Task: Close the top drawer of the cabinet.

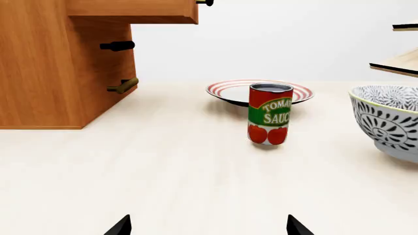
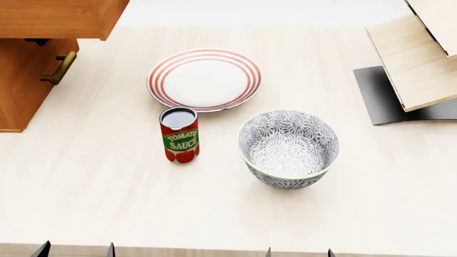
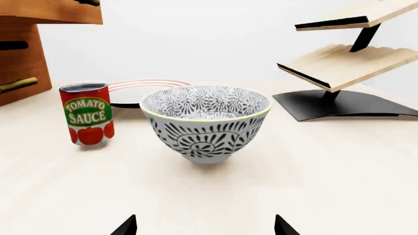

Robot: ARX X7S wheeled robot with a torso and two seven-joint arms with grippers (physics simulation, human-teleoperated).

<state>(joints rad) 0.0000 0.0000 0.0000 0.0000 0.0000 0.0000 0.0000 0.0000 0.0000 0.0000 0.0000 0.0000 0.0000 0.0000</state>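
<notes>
The orange-brown cabinet (image 2: 18,85) stands at the table's far left. Its top drawer (image 2: 57,19) is pulled out and overhangs the lower drawer fronts; it also shows in the left wrist view (image 1: 134,11) and the right wrist view (image 3: 52,11). A lower front carries a brass bar handle (image 2: 60,68). My left gripper (image 2: 75,250) is open and empty at the table's near edge, far from the cabinet. My right gripper (image 2: 298,252) is open and empty at the near edge too. Only the black fingertips (image 1: 121,226) show in each wrist view.
A tomato sauce can (image 2: 179,134) stands mid-table, a red-striped plate (image 2: 204,79) behind it, a patterned bowl (image 2: 288,148) to its right. A pale wood shelf stand on a dark base (image 2: 407,80) is at the far right.
</notes>
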